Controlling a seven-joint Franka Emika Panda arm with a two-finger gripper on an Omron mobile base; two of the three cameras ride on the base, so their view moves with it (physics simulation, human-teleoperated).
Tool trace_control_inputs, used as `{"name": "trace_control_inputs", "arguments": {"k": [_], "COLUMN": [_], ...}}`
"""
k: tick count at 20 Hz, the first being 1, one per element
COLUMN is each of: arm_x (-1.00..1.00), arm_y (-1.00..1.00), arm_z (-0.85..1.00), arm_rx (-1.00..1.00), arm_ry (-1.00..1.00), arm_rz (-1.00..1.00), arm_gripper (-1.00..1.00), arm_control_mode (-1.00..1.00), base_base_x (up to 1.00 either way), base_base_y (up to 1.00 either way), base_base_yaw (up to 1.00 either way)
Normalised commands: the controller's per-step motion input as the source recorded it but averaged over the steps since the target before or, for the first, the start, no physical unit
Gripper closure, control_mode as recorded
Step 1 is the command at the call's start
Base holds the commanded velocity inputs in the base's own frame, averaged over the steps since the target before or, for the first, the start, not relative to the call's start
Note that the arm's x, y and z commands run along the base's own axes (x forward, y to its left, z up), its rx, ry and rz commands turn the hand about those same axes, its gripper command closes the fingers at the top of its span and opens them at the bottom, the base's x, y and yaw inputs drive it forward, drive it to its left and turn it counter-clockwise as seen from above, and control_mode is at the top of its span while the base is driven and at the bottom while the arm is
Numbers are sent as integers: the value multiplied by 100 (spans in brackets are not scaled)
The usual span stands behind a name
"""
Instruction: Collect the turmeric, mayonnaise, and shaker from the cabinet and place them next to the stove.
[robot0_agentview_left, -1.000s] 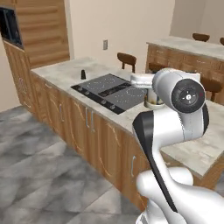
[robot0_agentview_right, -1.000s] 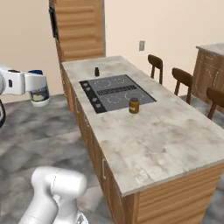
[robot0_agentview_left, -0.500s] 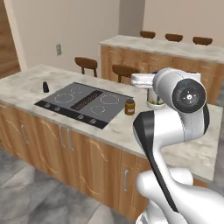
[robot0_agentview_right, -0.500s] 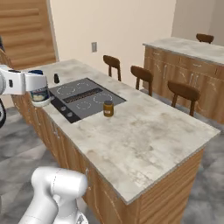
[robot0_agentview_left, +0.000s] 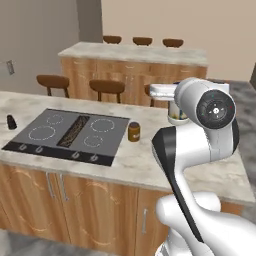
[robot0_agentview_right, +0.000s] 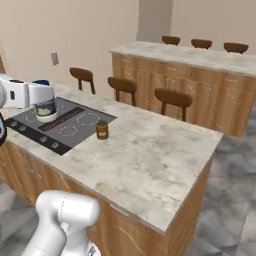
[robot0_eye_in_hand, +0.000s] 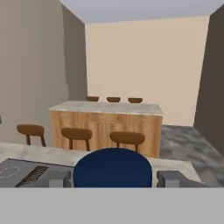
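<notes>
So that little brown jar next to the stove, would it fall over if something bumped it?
Probably not easily. The brown jar stands upright on the flat counter and looks squat, so a light nudge would more likely slide it. It looks rigid. Tipped on its side, its round body might roll.

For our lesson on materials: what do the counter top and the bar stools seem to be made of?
Counter top: looks like polished stone, perhaps marble, given its mottled grey-beige veining. Bar stools: look like dark brown wood with a smooth finish, though the rendering leaves it open.
</notes>
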Motion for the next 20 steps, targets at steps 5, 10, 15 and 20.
{"name": "trace_control_inputs", "arguments": {"k": [5,10,15,20], "arm_x": [0,0,0,0], "arm_y": [0,0,0,0], "arm_z": [0,0,0,0], "arm_rx": [0,0,0,0], "arm_ry": [0,0,0,0], "arm_rz": [0,0,0,0], "arm_gripper": [100,100,100,100], "arm_control_mode": [100,100,100,100], "base_base_x": [17,5,2,0], "base_base_y": [55,59,61,80], "base_base_yaw": [-51,-49,-48,-39]}}
